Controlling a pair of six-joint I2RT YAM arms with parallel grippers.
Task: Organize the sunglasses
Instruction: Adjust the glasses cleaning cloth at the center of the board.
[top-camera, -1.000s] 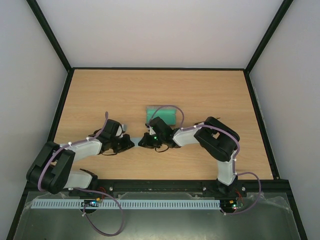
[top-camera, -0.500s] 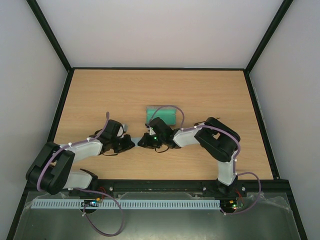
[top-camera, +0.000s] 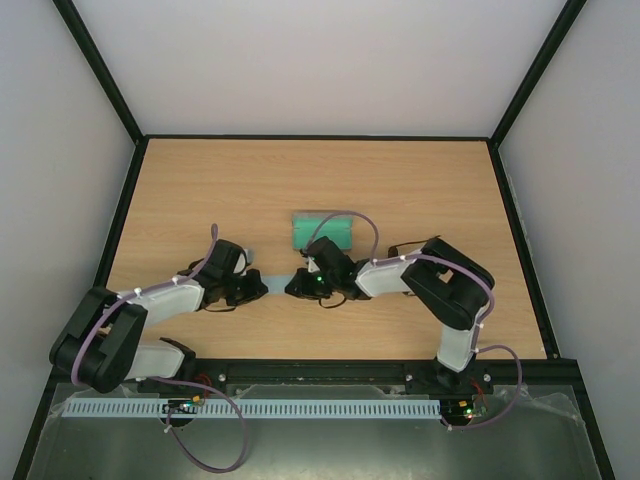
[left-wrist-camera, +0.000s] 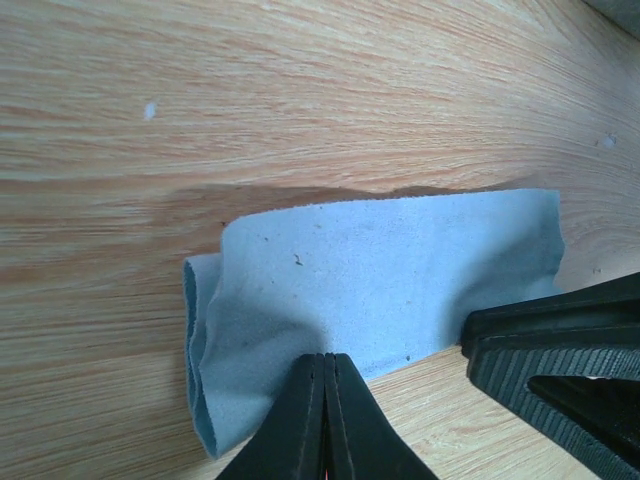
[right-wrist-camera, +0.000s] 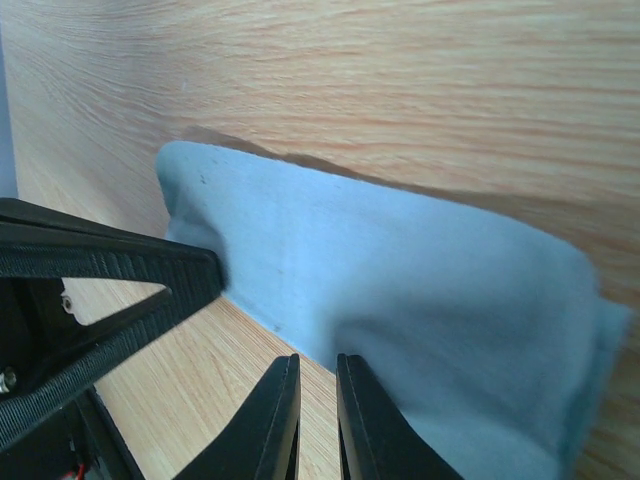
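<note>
You're folding the cloth (left-wrist-camera: 390, 270), mid-tabletop toward the near edge. Your left gripper (left-wrist-camera: 325, 400) is shut, its tips pressing on top of the cloth; I cannot tell whether the right gripper (right-wrist-camera: 318, 400) grips. The sunglasses are unseen, perhaps in the case (top-camera: 322, 228). Next, press the fold flat.

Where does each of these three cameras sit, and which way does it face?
Top external: above and behind the arms, looking down on the table; both arms show.
Left wrist: on the left arm, facing the cloth past its own left gripper, shut on top of it.
Right wrist: on the right arm, facing the cloth from the opposite side; the right gripper shows.
Both wrist views share the cloth and each other's gripper.
</note>
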